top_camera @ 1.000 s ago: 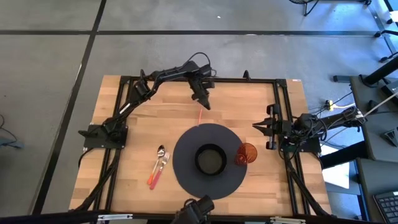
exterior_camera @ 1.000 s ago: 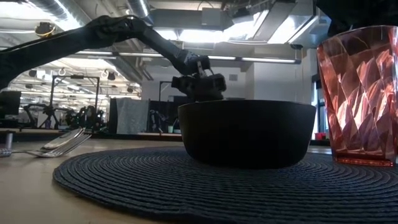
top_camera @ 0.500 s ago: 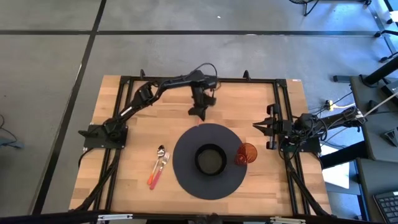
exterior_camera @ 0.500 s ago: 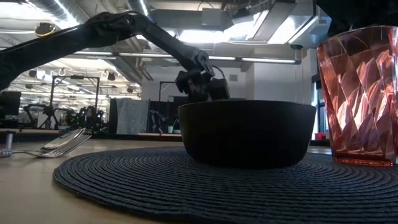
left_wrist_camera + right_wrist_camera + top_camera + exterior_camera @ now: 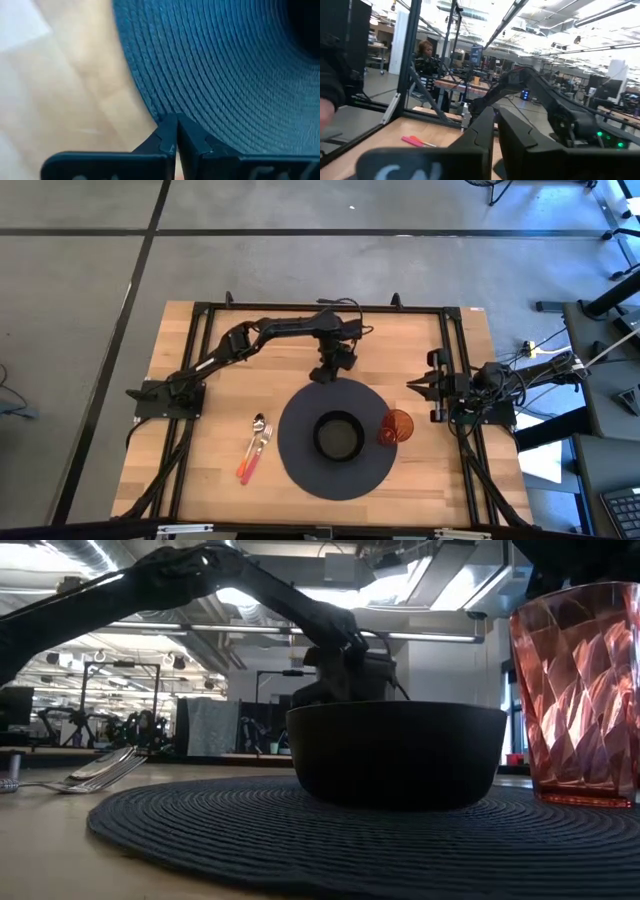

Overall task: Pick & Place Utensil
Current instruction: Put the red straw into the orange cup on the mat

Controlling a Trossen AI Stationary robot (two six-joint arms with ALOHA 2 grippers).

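Woven dark placemat (image 5: 300, 470) lies at the middle of the wooden table (image 5: 190, 470), carrying a black bowl (image 5: 338, 436), with a red faceted tumbler (image 5: 396, 427) on its 3 o'clock rim. At the mat's 12 o'clock edge the left gripper (image 5: 325, 375) points down, fingers pressed together on nothing. At 9 o'clock of the mat lie a spoon (image 5: 258, 428) and a pink-handled fork (image 5: 253, 458), side by side. At 3 o'clock the right gripper (image 5: 412, 384) waits, fingers together
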